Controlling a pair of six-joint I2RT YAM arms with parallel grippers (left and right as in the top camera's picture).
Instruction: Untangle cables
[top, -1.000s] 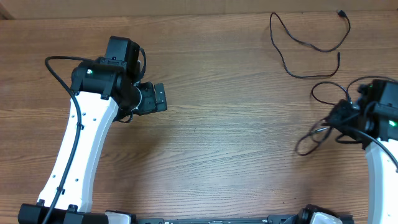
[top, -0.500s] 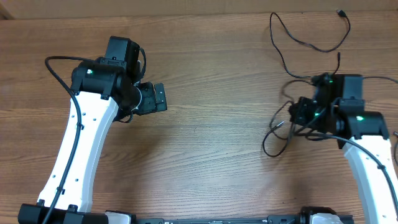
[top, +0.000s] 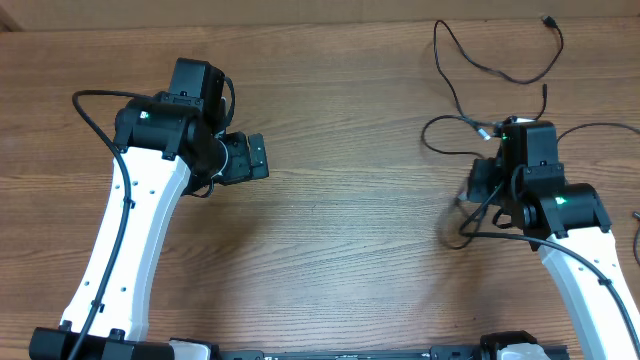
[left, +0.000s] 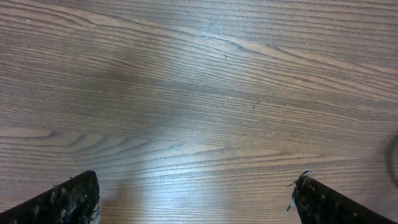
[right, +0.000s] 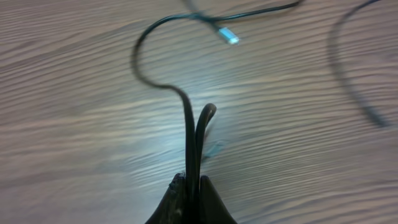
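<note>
A thin black cable (top: 484, 128) with a small silver plug end is pinched in my right gripper (top: 476, 187), which is shut on it at the right middle of the wooden table (top: 350, 230). In the right wrist view two strands of this cable (right: 189, 124) rise from the closed jaws (right: 193, 185), and its plug (right: 228, 35) lies on the wood ahead. A second, separate thin black cable (top: 510, 80) lies in loose curves at the far right. My left gripper (top: 257, 158) is open and empty at the left middle, with only wood between its fingers (left: 196, 199).
A blurred black strand (right: 348, 81) curves across the right of the right wrist view. The arms' own thicker black cables loop beside each arm, one near the left arm (top: 95, 115). The table's far edge (top: 300, 24) runs along the top.
My right arm has swung left and toward the far side, pulling the held cable with it; the cable's loops have shifted left and up. The left arm has not moved.
</note>
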